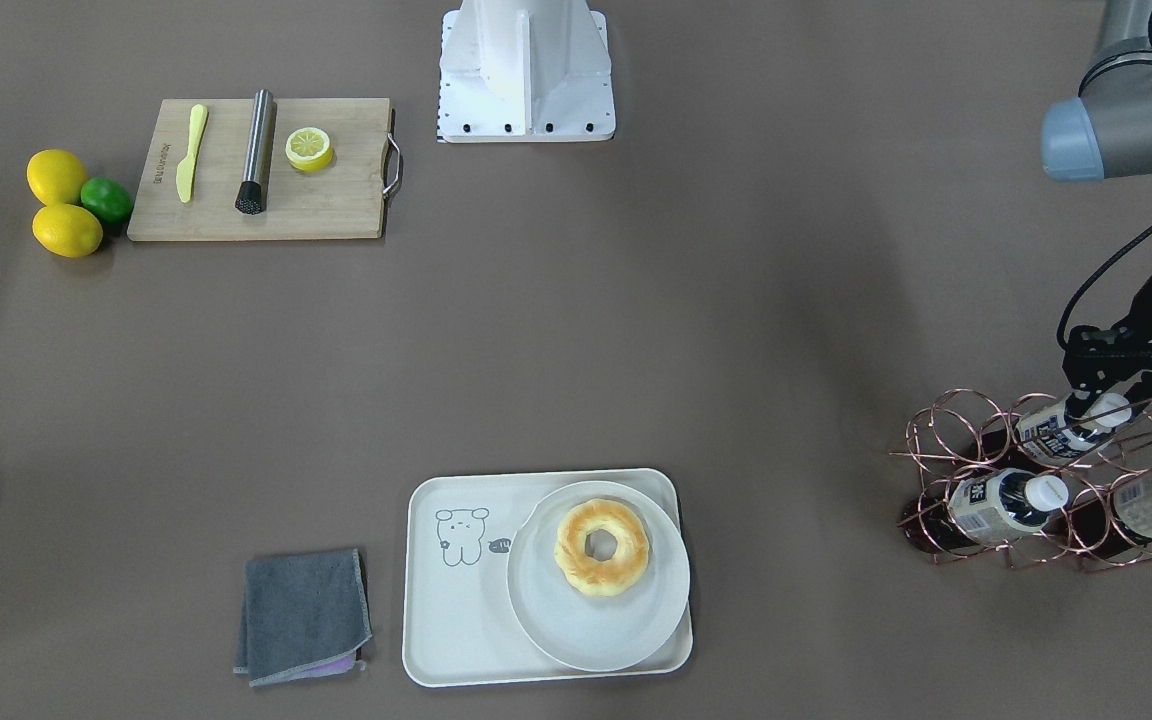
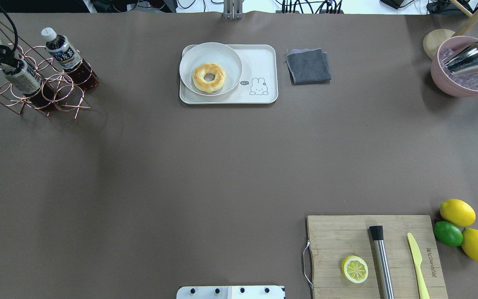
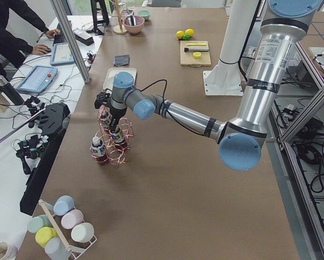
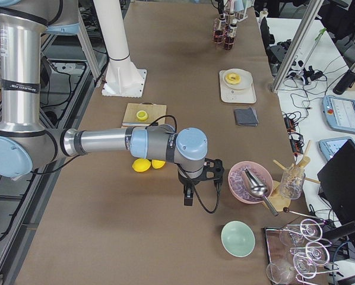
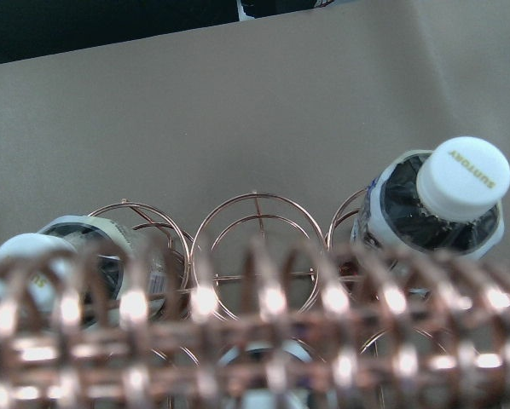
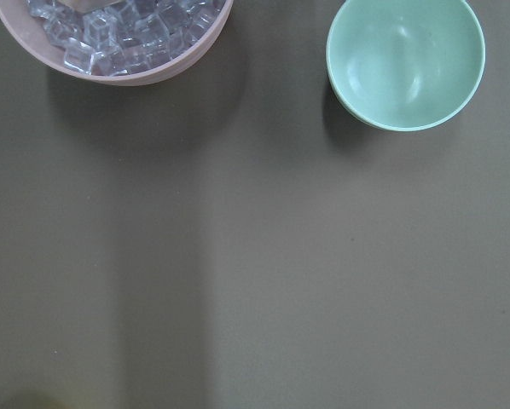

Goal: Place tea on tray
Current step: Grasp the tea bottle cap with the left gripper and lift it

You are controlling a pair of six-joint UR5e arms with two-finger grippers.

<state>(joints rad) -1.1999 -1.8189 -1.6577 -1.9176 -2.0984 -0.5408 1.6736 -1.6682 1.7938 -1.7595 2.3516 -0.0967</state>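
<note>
**Tea in the wire rack, left tool above it**

The tea (image 1: pixel 1054 432) lies tilted in the top ring of a copper wire rack (image 1: pixel 936 440), well apart from the tray (image 1: pixel 446 640). The left tool (image 1: pixel 1116 385) hangs just above its cap, and it is about half open; whether it is closing cannot be made out. A neighbouring bottle (image 5: pixel 447 200) has a white cap reading "SUNTORY". The right tool (image 4: pixel 189 195) is wide open.

Tea (image 1: pixel 996 503): dark reddish-brown, white cap, white/dark-blue label. Tray (image 1: pixel 456 620): cream-white, line-drawn rabbit. Rack (image 1: pixel 976 470): copper. Surface (image 1: pixel 636 330): brown. Cloth (image 1: pixel 303 615): grey.
</note>
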